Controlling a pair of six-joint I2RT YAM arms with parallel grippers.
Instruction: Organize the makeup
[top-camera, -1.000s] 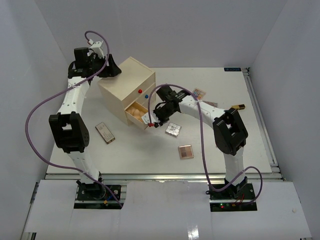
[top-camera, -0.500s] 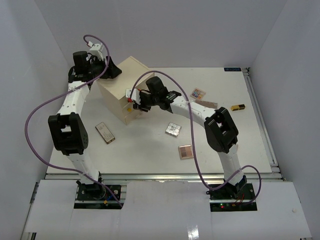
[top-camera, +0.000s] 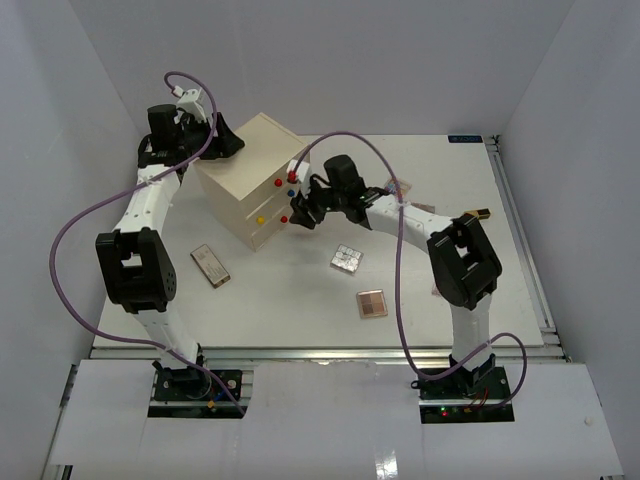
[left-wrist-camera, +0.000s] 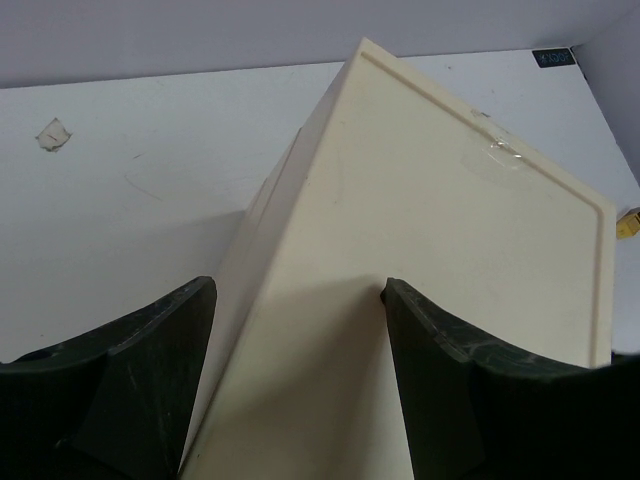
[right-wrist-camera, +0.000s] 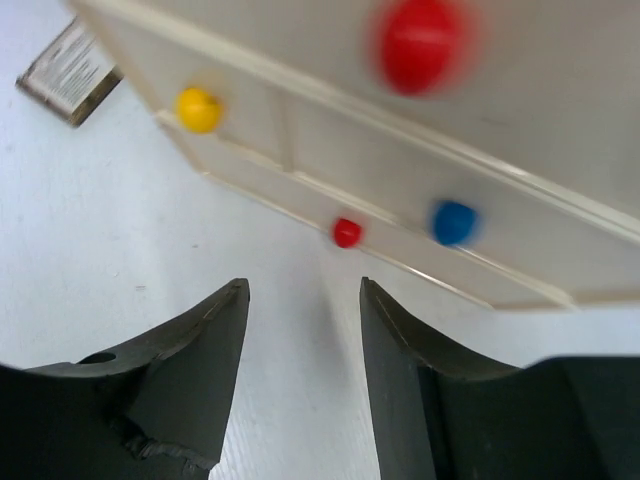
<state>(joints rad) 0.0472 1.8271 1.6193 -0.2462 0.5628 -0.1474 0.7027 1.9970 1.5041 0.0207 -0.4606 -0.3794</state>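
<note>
Several pieces of makeup lie loose on the table: a pink palette (top-camera: 210, 265), a silver palette (top-camera: 346, 259), a brown palette (top-camera: 371, 303), two more palettes (top-camera: 398, 186) behind my right arm, and a black-gold lipstick (top-camera: 477, 214). My right gripper (top-camera: 297, 212) (right-wrist-camera: 300, 290) is open and empty, just in front of the chest's shut drawers. Its wrist view shows the yellow knob (right-wrist-camera: 198, 109), a small red knob (right-wrist-camera: 346, 232) and the blue knob (right-wrist-camera: 453, 222). My left gripper (top-camera: 228, 140) (left-wrist-camera: 295, 290) is open, straddling the chest's back top corner.
The cream wooden drawer chest (top-camera: 250, 170) stands at the back left, turned at an angle, all drawers shut. The pink palette (right-wrist-camera: 70, 65) shows beyond its corner in the right wrist view. White walls close in the table on the left, back and right.
The lower drawer, open a second ago, is now shut. My right gripper went in against the chest, then drew back to the right, and its jaws opened wider. The left gripper stayed at the chest.
</note>
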